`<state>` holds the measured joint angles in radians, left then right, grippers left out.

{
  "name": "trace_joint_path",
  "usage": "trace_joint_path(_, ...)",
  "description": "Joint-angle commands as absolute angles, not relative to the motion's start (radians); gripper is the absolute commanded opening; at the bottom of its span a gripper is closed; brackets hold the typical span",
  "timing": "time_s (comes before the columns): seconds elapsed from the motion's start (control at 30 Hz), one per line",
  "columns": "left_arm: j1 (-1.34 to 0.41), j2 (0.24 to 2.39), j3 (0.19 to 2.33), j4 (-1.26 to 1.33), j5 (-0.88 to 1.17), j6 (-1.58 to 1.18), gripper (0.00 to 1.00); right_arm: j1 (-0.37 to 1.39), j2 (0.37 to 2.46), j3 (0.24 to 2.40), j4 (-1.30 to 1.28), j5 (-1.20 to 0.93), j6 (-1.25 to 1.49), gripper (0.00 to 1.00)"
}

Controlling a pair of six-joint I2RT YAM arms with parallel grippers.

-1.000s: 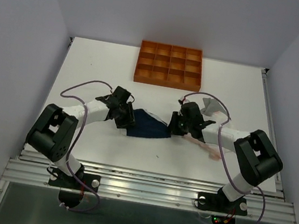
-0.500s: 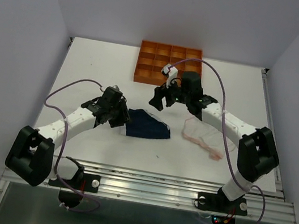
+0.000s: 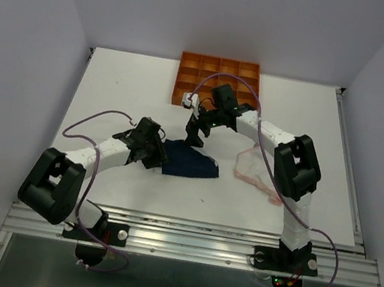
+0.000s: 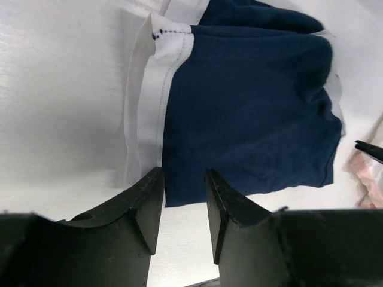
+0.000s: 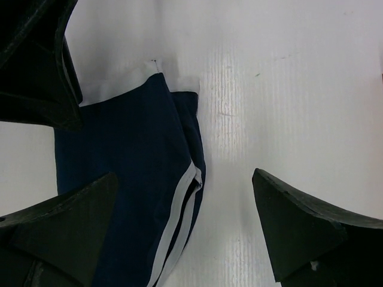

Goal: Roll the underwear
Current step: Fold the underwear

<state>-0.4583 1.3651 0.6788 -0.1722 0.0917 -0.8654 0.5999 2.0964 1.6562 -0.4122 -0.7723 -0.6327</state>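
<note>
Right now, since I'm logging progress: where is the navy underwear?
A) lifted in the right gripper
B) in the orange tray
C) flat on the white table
C: the navy underwear lies spread on the white table, beneath the open right gripper, which holds nothing.

orange tray [image 3: 219,67] at table's [image 3: 111,100] far edge

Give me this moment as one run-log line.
navy underwear: lying unrolled | left fingers: parted, at its white edge, empty | right fingers: wide open above it, empty | pink underwear: lying apart
</note>
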Motion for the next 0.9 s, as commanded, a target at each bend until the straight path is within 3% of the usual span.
trace_joint_path(0.0,-0.459,1.414,0.703,-0.156,0.091,-0.841,0.44,0.612,2.126,1.716,-0.376,-0.753,-0.608,1.00)
trace_joint_path(0.53,-0.419,1.494,0.695,-0.204,0.110,-0.741,0.39,0.643,2.301,1.821,-0.259,-0.595,-0.453,0.82)
trace_joint_path(0.87,-0.391,1.496,0.695,-0.213,0.104,-0.712,0.38,0.675,2.318,1.760,-0.330,-0.577,-0.557,0.74)
